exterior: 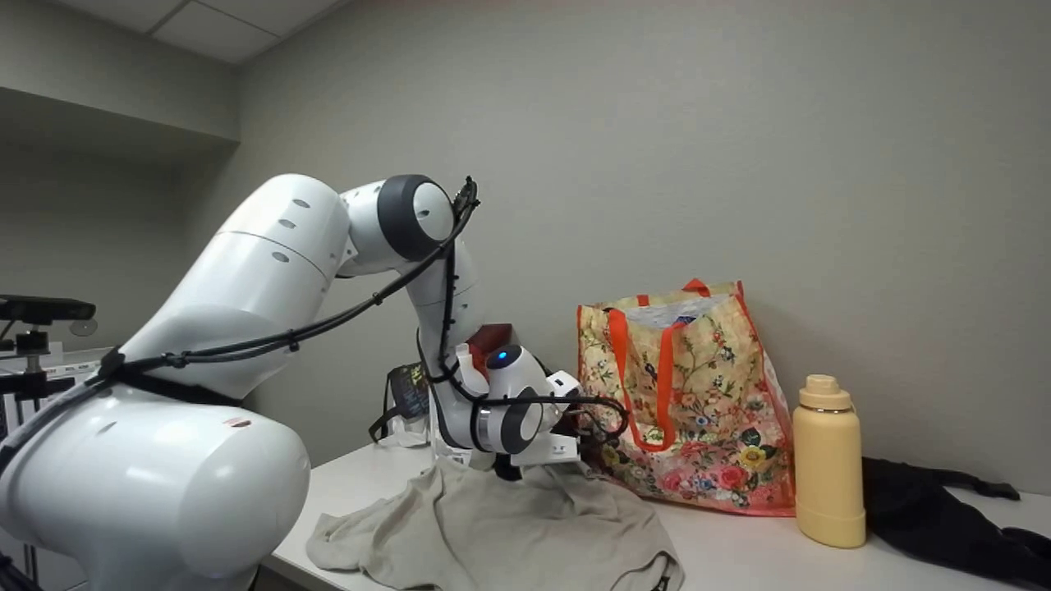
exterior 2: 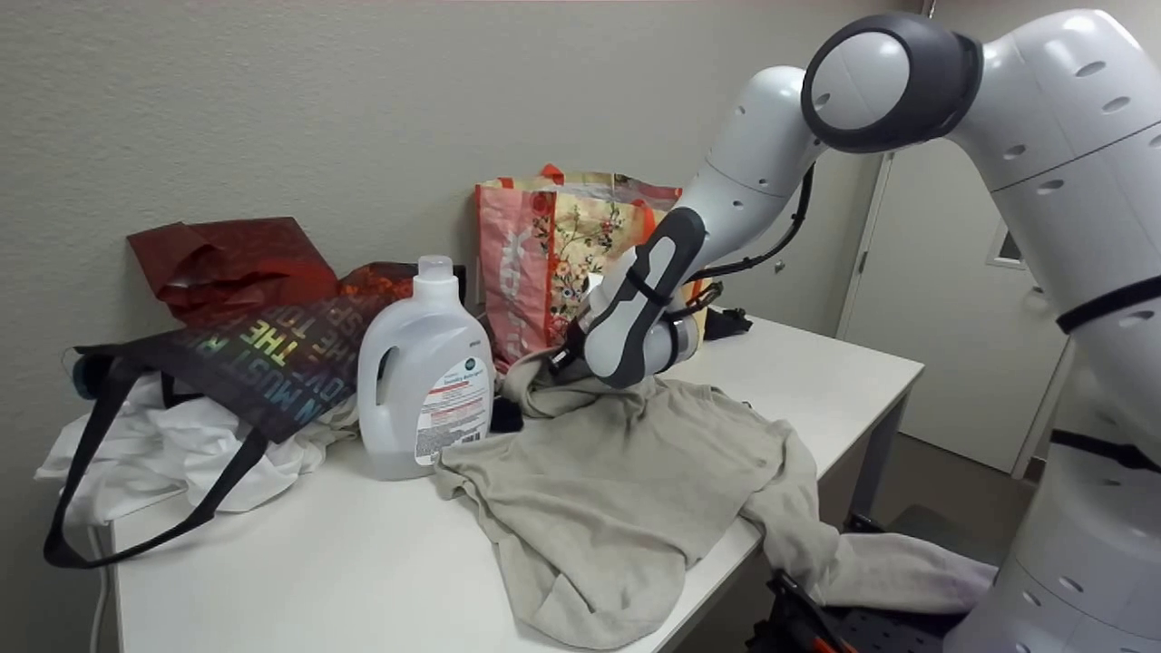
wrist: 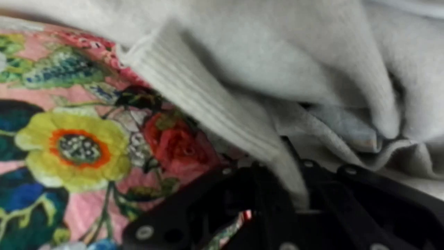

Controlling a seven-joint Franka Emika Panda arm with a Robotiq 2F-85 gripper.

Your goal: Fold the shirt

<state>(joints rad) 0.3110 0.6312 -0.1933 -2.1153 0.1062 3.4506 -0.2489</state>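
Note:
The grey-beige shirt lies rumpled on the white table. In an exterior view its body spreads to the table's front edge, and a sleeve hangs over the edge toward the robot's base. My gripper is low at the shirt's far side, beside the floral bag, with cloth bunched around it. In the wrist view the black fingers are close together, with a ribbed band of the shirt running between them. The fingertips are partly hidden by cloth.
The floral tote bag stands against the wall, right beside the gripper. A yellow bottle and a black cloth heap stand past it. A detergent jug, a dark lettered bag and white cloth are on the other side.

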